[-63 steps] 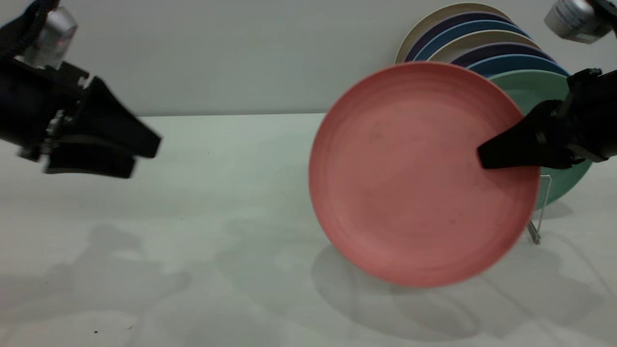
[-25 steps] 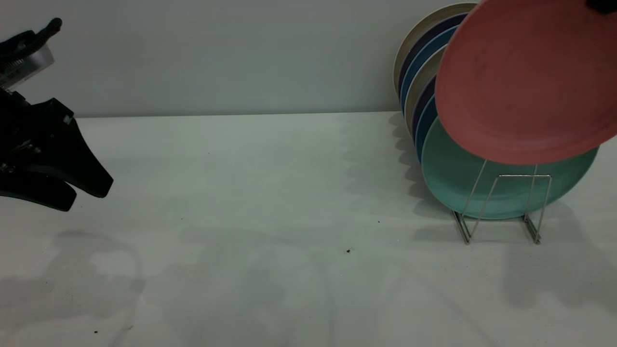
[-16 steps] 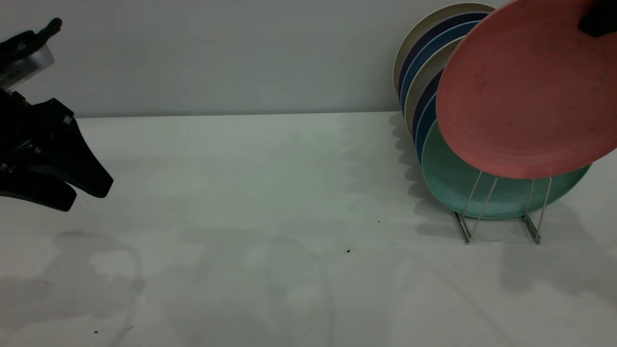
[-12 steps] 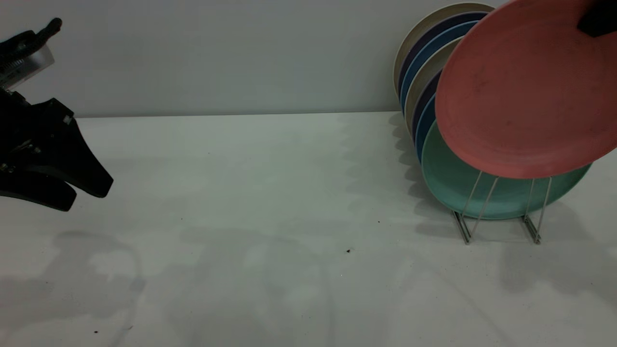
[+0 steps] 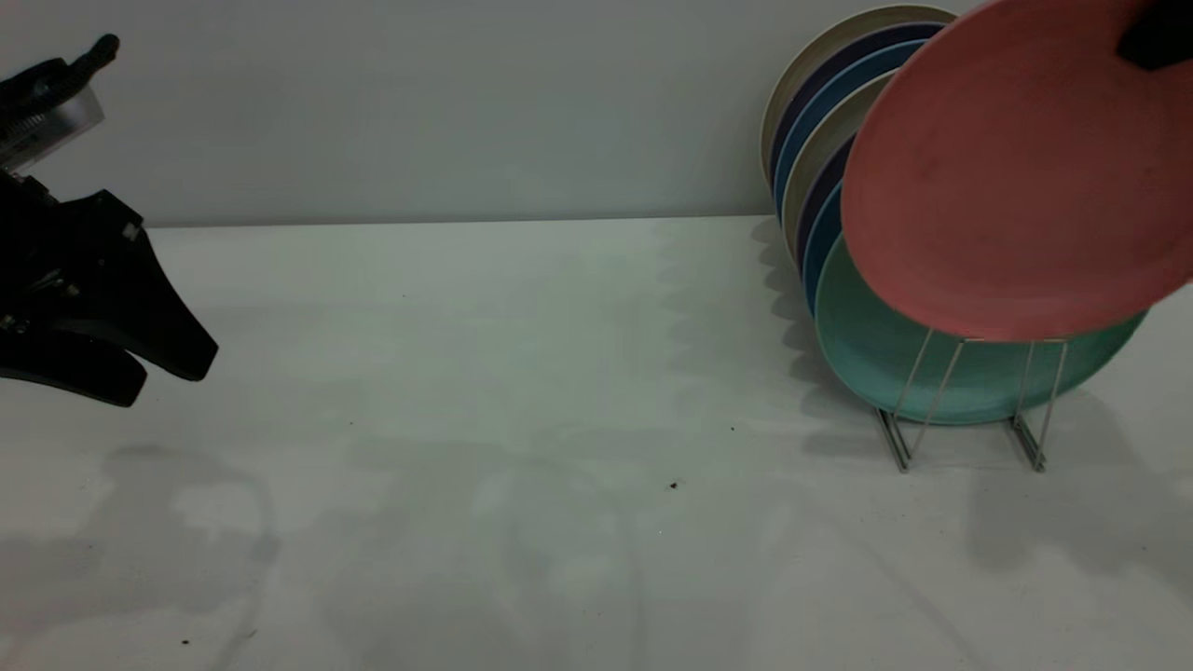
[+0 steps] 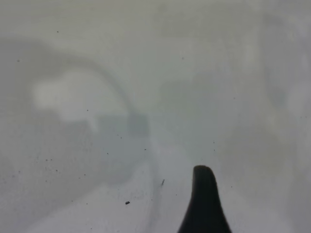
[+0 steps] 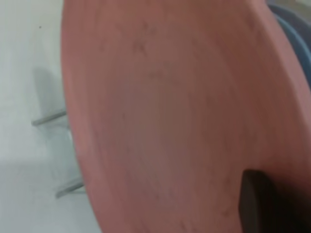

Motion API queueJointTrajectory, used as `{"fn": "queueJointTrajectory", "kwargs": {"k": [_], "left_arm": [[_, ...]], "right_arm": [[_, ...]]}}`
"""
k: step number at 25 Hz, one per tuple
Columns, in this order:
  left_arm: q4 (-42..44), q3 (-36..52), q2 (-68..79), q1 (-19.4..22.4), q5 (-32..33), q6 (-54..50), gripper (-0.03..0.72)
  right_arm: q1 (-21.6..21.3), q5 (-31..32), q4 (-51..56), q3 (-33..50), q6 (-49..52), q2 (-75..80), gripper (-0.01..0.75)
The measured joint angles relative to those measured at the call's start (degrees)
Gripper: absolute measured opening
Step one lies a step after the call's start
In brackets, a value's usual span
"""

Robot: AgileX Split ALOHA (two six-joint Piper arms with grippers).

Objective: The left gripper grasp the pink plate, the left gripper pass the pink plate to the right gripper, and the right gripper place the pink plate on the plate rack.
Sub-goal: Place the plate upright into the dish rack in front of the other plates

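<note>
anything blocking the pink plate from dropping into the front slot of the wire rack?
Nothing visible. The round salmon-pink plate, held by the right gripper, hangs above the thin silver wire rack; the mint-green plate sits behind the front loops.

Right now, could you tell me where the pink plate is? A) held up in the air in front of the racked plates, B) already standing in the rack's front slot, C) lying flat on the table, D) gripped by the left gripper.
A: the pink plate hangs tilted above the plate rack, held at its upper edge by the right gripper, overlapping the mint-green plate.
</note>
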Motion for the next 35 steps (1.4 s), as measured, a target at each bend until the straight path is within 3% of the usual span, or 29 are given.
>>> {"fn": "queueJointTrajectory", "kwargs": {"k": [12,35], "left_arm": [[0.00,0.00,0.00,0.00,-0.40,-0.15,0.583],[0.00,0.00,0.00,0.00,-0.35,-0.15,0.583]], "right_arm": [[0.00,-3.01,-0.07,-0.17,-0.25,-0.11,0.065],[0.00,-2.22,-0.02,-0.17,-1.93,6.26,0.065]]}}
